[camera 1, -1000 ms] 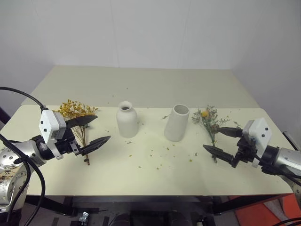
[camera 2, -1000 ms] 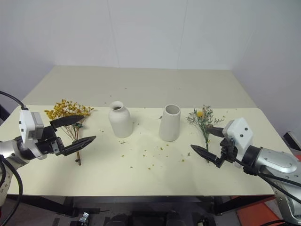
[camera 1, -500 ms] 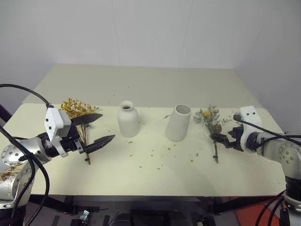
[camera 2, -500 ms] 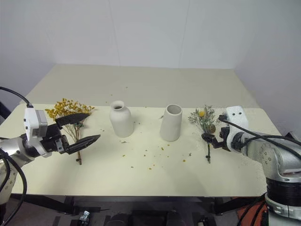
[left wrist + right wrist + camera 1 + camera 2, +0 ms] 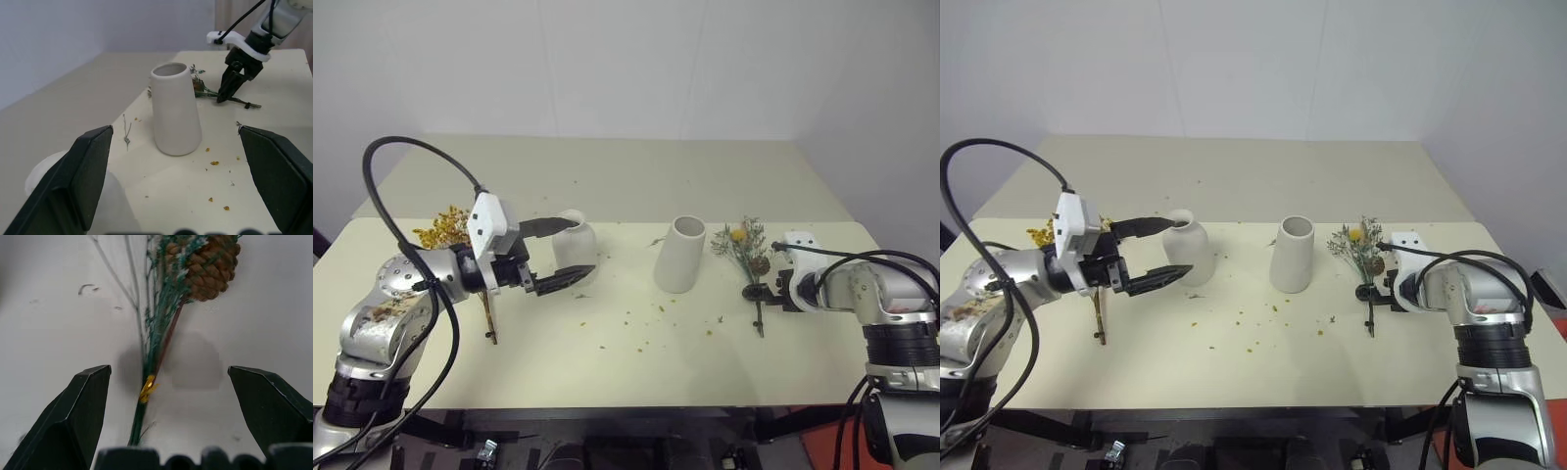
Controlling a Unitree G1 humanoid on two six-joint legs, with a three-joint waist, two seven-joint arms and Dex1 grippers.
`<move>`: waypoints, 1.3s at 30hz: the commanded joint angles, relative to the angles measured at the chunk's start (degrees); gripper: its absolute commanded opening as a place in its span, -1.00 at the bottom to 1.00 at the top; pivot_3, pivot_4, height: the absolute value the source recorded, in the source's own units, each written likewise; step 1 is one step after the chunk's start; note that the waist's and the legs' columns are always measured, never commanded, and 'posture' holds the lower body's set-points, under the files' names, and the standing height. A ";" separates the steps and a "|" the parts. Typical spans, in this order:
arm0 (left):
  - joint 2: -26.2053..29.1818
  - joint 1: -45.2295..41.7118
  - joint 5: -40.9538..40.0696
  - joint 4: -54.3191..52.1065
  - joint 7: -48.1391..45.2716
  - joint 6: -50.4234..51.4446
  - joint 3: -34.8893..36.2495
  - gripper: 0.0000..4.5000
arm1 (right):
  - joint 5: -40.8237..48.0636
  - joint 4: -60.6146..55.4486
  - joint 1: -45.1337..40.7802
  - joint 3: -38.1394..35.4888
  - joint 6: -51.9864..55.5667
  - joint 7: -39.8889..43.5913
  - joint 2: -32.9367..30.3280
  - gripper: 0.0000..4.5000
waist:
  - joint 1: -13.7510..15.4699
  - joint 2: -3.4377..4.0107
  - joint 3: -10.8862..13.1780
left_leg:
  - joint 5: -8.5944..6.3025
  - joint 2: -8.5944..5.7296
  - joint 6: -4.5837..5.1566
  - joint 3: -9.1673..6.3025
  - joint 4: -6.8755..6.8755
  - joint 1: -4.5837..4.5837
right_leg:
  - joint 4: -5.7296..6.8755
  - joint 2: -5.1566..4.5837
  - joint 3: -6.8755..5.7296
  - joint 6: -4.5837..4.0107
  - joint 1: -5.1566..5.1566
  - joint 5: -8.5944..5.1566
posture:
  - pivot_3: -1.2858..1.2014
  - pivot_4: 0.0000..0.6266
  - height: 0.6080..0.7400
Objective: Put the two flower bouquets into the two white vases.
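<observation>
Left arm raised and bent across from 9 o'clock, left gripper level, pointing toward 3 o'clock, fingers spread wide and empty. Right arm folded in from 3 o'clock, right gripper tipped steeply downward, fingers parted wide.

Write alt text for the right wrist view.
The open right gripper, two black fingers spread wide, hangs over the tied stems of the small grey-green sprig bunch lying on the pale cream table. A brown pine cone sits in the bunch; a yellow tie binds the stems.
</observation>
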 commanded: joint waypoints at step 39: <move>-14.67 -24.25 13.02 20.20 -3.56 0.97 -14.94 1.00 | 5.65 -16.61 -11.27 -18.75 -44.47 -1.34 24.33 -0.98 | -1.17 0.07 0.03 | 0.00 0.02 0.00 -0.04 -0.02 -0.06 | 0.15 0.06 0.06 -0.31 -0.12 0.25 | 0.03 -0.52 1.00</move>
